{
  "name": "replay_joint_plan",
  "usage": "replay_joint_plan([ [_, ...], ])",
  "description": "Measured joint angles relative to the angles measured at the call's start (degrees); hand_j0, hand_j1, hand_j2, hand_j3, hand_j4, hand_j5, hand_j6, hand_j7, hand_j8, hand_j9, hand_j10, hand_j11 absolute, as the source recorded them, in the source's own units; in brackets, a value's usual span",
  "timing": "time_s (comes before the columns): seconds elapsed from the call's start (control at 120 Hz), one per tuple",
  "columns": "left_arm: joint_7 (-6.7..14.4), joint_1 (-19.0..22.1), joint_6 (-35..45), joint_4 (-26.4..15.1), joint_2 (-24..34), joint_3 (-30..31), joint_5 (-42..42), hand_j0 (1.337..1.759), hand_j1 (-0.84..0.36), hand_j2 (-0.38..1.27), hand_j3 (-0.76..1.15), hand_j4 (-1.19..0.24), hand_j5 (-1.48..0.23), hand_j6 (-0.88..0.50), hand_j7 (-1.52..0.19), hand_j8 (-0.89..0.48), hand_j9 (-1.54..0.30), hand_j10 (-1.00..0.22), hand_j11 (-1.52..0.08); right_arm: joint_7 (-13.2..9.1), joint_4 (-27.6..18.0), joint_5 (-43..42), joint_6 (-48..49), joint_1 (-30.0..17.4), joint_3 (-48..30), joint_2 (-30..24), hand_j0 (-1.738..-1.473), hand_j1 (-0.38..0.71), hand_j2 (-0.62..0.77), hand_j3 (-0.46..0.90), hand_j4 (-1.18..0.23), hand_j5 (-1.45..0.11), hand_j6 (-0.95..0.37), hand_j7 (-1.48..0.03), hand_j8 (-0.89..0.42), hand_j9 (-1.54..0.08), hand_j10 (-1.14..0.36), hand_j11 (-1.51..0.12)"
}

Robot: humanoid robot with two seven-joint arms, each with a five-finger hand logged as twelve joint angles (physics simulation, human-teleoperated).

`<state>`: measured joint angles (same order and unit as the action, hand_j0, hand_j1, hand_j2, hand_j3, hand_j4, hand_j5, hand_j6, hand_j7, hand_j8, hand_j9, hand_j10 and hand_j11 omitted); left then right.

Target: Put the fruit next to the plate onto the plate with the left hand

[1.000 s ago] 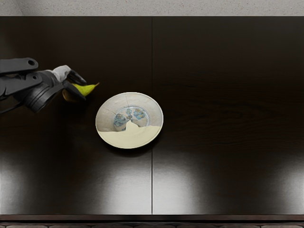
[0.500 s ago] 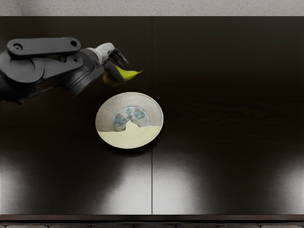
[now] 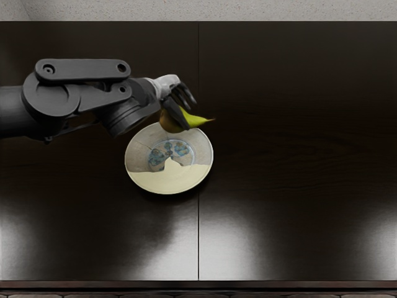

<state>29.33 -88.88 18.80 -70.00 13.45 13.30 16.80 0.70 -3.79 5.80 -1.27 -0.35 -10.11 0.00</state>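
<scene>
Head view over dark counter [image 3: 298, 186]. Grips yellow-green fruit [image 3: 189, 120] in left hand [image 3: 175, 102], fingers [image 3: 184, 95] curled round it. Holds it above the far rim of the plate [image 3: 170, 179].

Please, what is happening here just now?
A robot's left hand holds a yellow-green fruit over the far edge of the plate, which stands on a dark table. The fingers are closed around the fruit, and it is not yet set down on the plate. The right arm is not in the picture.
</scene>
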Motion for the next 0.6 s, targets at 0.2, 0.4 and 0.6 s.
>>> replay_joint_plan([
  [0.2, -0.06, 0.59, -2.75, -0.24, 0.00, 0.03, -1.23, 1.656, -0.28, 0.37, 0.00, -0.63, -0.86, -0.61, -0.85, -0.49, -0.84, -0.49, -0.84, 0.00, 0.01, 0.00, 0.00, 0.00, 0.00, 0.00, -1.658, -0.35, 0.00, 0.00, 0.00, 0.00, 0.00, 0.00, 0.00, 0.00, 0.00, 0.00],
  [0.4, -0.08, 1.33, -4.89, -0.08, 0.00, 0.43, -2.49, 1.656, -0.28, 0.36, 0.00, -0.63, -0.85, -0.62, -0.84, -0.50, -0.84, -0.50, -0.83, 0.00, 0.00, 0.00, 0.02, 0.00, 0.00, 0.00, -1.658, -0.35, 0.00, 0.00, 0.00, 0.00, 0.00, 0.00, 0.00, 0.00, 0.00, 0.00],
  [0.6, -0.15, 1.52, -5.13, 0.43, 0.00, 0.66, -3.05, 1.657, -0.16, 0.23, 0.00, -0.47, -0.63, -0.47, -0.63, -0.42, -0.62, -0.41, -0.62, 0.00, 0.01, 0.00, 0.02, 0.00, 0.00, 0.00, -1.658, -0.35, 0.00, 0.00, 0.00, 0.00, 0.00, 0.00, 0.00, 0.00, 0.00, 0.00],
])
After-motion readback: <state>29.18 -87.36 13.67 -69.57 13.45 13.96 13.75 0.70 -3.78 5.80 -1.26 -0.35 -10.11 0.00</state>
